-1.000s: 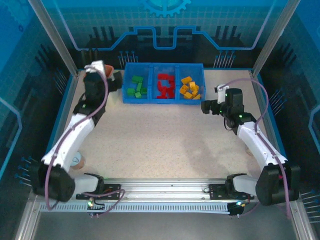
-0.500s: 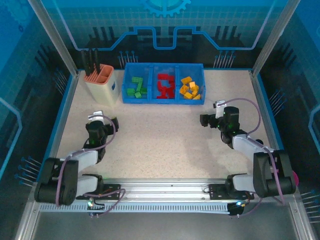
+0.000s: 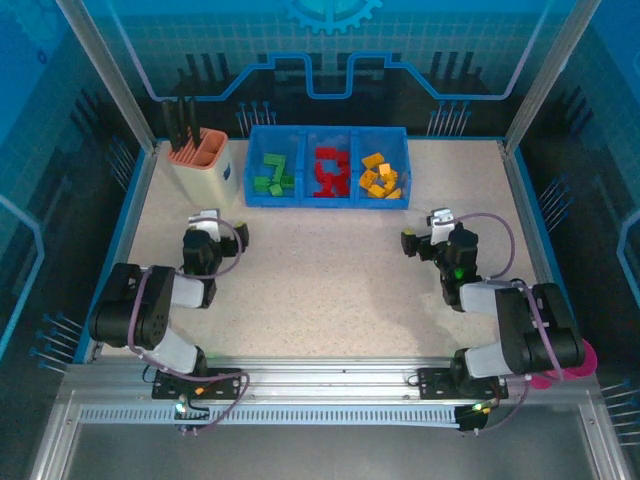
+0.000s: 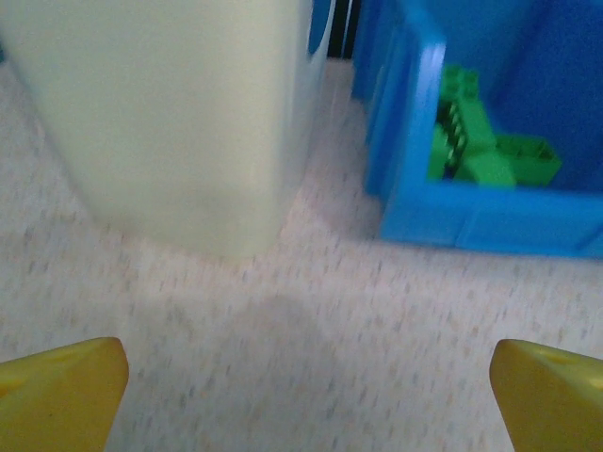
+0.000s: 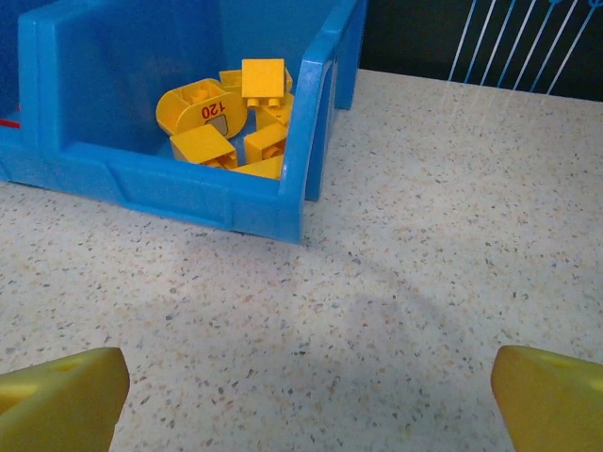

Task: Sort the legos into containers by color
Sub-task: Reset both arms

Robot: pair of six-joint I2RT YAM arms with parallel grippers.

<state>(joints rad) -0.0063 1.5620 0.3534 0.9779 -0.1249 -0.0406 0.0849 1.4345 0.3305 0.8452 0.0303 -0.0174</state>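
Found the legos (image 3: 330,172) grouped by color inside the containers (image 3: 300,200), long axis crosswise, well ahead of left pincer (image 3: 213,232) and right pincer (image 3: 432,240), neither nearer, both released, empty, low over the surface (image 3: 320,290).

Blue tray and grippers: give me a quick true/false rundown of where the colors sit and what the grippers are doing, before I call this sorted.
1. The green legos lie in the left compartment of the blue tray. True.
2. The red legos sit in the right compartment. False: they are in the middle one, and the orange-yellow legos fill the right.
3. The left gripper and the right gripper are both open and hold nothing. True.
4. The beige holder stands to the right of the tray. False: it stands just to the tray's left, beside the green compartment.
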